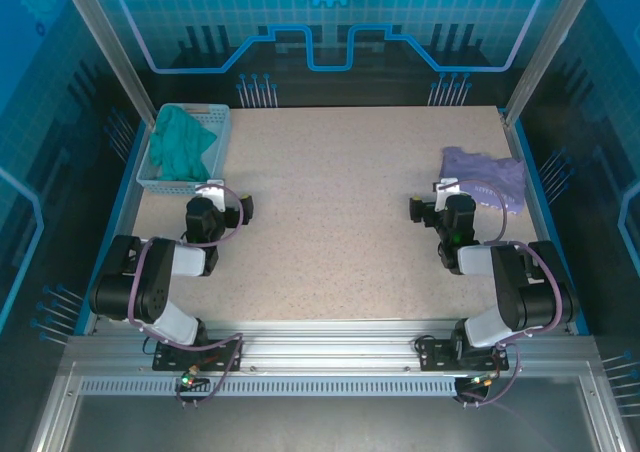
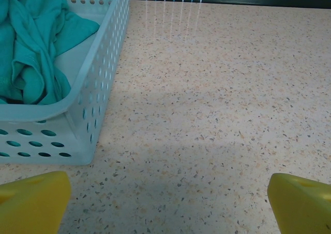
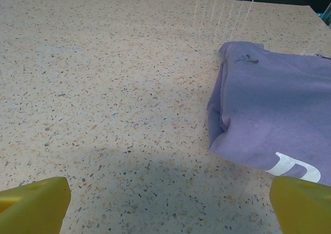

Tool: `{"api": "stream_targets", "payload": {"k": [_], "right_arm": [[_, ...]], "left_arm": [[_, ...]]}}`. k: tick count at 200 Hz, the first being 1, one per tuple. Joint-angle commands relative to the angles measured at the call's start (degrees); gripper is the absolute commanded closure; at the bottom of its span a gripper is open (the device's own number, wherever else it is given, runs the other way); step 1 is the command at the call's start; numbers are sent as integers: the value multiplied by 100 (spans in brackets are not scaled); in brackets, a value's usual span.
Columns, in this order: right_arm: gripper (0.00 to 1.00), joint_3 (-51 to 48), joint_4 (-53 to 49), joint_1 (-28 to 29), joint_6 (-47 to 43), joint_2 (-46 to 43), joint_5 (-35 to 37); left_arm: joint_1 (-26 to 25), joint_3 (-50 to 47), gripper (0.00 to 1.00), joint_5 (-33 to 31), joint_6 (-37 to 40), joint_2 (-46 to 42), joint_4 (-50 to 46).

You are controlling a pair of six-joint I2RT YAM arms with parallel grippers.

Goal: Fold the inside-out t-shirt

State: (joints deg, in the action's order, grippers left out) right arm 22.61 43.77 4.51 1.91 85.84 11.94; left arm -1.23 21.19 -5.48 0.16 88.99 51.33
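- Far left: pale blue perforated basket (image 2: 98, 89). It holds the inside-out t-shirt (image 2: 31, 53), teal, crumpled in a heap.
- Next: my left gripper (image 2: 165, 203), fingers spread wide and holding nothing, over the speckled table (image 2: 217, 89) just beside the basket.
- Centre-right: my right gripper (image 3: 168, 205), likewise spread wide and holding nothing.
- Far right: lavender folded garment (image 3: 274, 110), flat on the table near my right gripper.

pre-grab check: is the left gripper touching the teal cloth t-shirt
Apart. Left wrist view: left gripper open over table, teal cloth t-shirt ahead inside pale-blue perforated basket.
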Motion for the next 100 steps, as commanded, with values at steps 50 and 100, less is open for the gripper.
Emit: {"api": "stream_targets", "payload": {"k": [50,100], "right_arm": [[0,1046,-2759,139,811,-1536,630],[4,4322,-6001,576,1877,750,1387]], "left_arm": [[47,557,1,192,-819,-2121,-2293],[-716,1270,4,1391,-2242,-2118,-2696]]}}
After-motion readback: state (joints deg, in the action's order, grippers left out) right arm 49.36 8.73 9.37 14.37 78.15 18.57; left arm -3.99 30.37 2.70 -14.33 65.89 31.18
